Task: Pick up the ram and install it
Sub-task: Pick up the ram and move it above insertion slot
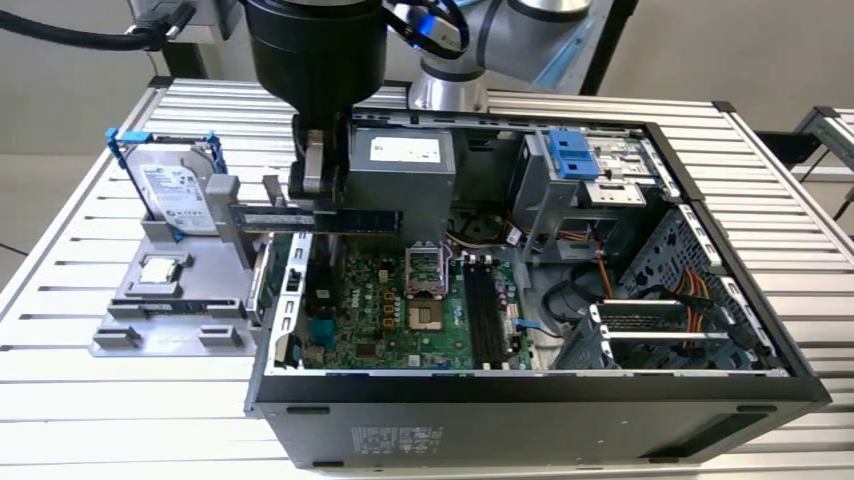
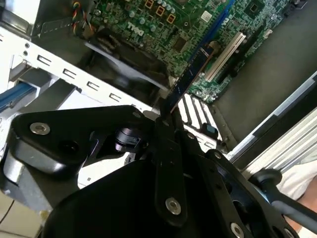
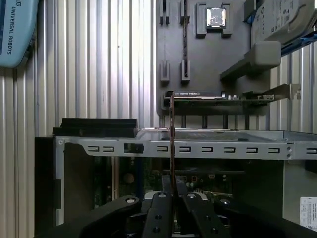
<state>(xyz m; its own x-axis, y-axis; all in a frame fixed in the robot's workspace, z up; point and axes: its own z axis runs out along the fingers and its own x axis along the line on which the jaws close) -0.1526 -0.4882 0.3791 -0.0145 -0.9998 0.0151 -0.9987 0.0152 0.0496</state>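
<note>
— Right, pincer [image 1: 310,203] first: clamped on the ram [image 1: 360,217] near mid-length. Stick held level and on edge, straddling above the case's side wall [image 3: 223,148] on the exterior view's left, half over the motherboard [image 1: 387,310].

— Worth fearing what?

— Probably a twist in the grip. Hard to judge from the second wrist view whether seated square. If tilted, could miss a memory slot [image 1: 483,315] or jam against its latches. Could also clip that wall if carried low.

— And round about?

— Power supply [image 1: 400,160] just beside the stick's inner end, so little room there. Loose orange wires [image 1: 627,255] well apart. Outside the case, on the grey fixture [image 1: 174,318] on the desk [image 1: 80,380]: hard drive [image 1: 180,190] and processor chip [image 1: 160,268], both clear of the slots.
</note>
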